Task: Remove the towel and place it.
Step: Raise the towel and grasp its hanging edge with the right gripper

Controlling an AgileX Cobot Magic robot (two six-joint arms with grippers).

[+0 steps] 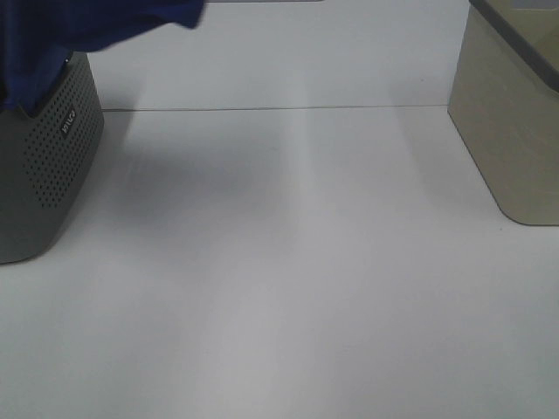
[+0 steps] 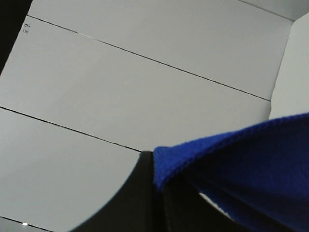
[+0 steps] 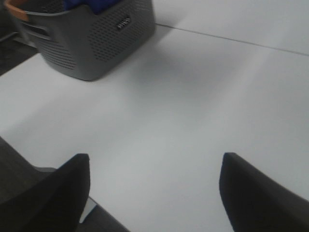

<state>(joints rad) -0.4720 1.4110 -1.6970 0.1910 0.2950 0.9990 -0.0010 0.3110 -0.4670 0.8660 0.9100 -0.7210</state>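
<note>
The plush royal-blue towel [image 1: 87, 22] is being held up over the grey basket [image 1: 48, 157] at the table's left edge, and its lower folds are being cradled in the basket's open top. The basket's plastic wall is rounded at the corners and pierced with rows of small round holes. A thick, nubbly hem of the towel is being clamped by the dark left gripper [image 2: 159, 193], jaws together on it. The right gripper [image 3: 154, 188] is being held empty, its matte black fingers [image 3: 58, 193] wide apart, over the smooth white table [image 1: 288, 262].
</note>
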